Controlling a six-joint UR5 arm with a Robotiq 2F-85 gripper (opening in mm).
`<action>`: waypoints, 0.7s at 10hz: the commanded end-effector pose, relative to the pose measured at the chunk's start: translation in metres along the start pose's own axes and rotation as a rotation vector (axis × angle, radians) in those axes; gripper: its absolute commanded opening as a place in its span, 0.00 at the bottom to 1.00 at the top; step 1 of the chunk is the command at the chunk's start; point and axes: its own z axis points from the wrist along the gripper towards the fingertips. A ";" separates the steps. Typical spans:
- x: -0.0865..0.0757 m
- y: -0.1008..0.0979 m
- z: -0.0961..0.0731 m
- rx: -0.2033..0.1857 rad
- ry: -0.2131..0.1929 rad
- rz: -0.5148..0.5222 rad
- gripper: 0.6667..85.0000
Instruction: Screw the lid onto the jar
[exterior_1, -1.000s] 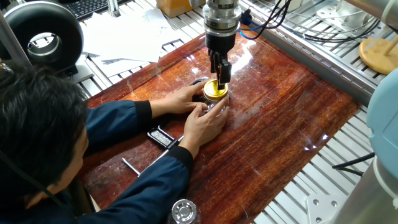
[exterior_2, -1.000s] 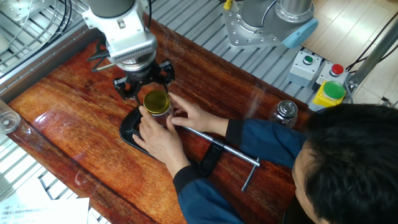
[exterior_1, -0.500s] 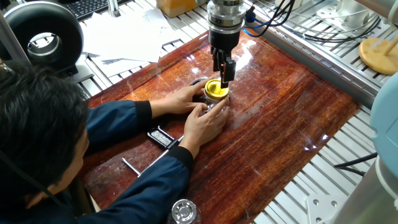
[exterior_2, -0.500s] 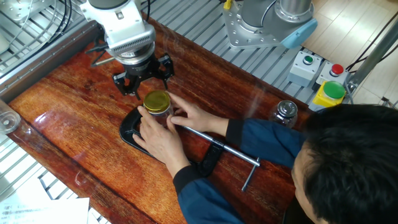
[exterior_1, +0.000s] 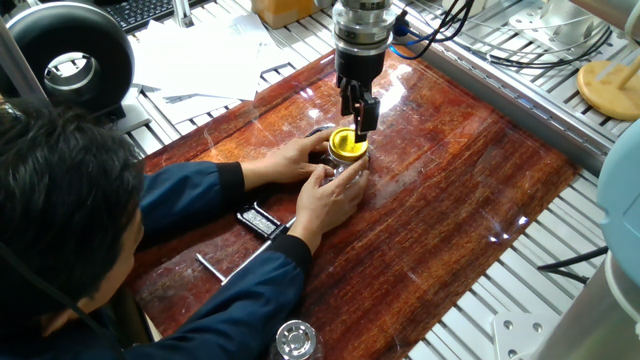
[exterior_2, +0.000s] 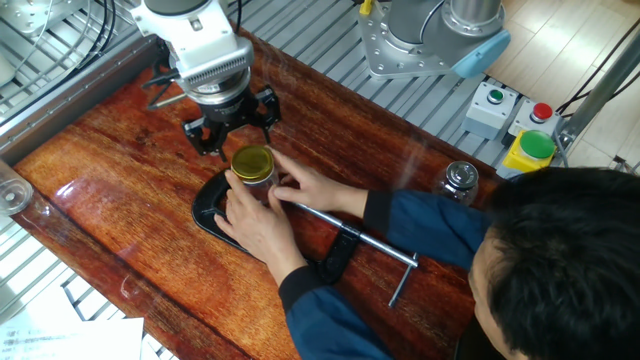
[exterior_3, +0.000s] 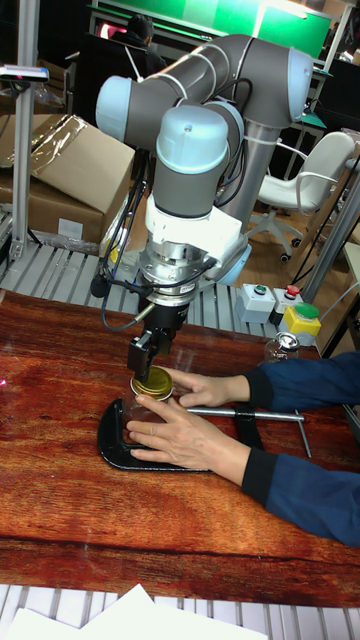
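The yellow-gold lid (exterior_1: 347, 145) (exterior_2: 252, 163) (exterior_3: 152, 382) sits on top of the jar (exterior_2: 257, 187), which stands on the red-brown wooden tabletop (exterior_1: 460, 190). A person's two hands (exterior_1: 320, 185) (exterior_3: 185, 435) wrap around the jar and hide most of its glass. My gripper (exterior_1: 360, 116) (exterior_2: 232, 130) (exterior_3: 146, 357) hangs just above the lid and slightly behind it. It is open, its fingers are spread wide, and nothing is between them.
A black C-clamp (exterior_2: 215, 215) with a long steel screw (exterior_2: 350, 235) lies under the person's hands. Another clear jar with a silvery top (exterior_2: 460, 180) (exterior_1: 295, 340) stands near the table edge. A tan wooden disc (exterior_1: 608, 88) lies off the board. The person's head and arms fill the near side.
Since a second ago my gripper has hardly moved. The lid stays on the jar and the hands have not moved.
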 end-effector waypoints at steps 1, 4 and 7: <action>0.002 -0.005 -0.001 0.014 0.000 -0.036 0.79; 0.004 -0.004 -0.001 0.008 0.007 -0.043 0.79; 0.004 -0.007 0.000 0.011 0.010 -0.047 0.79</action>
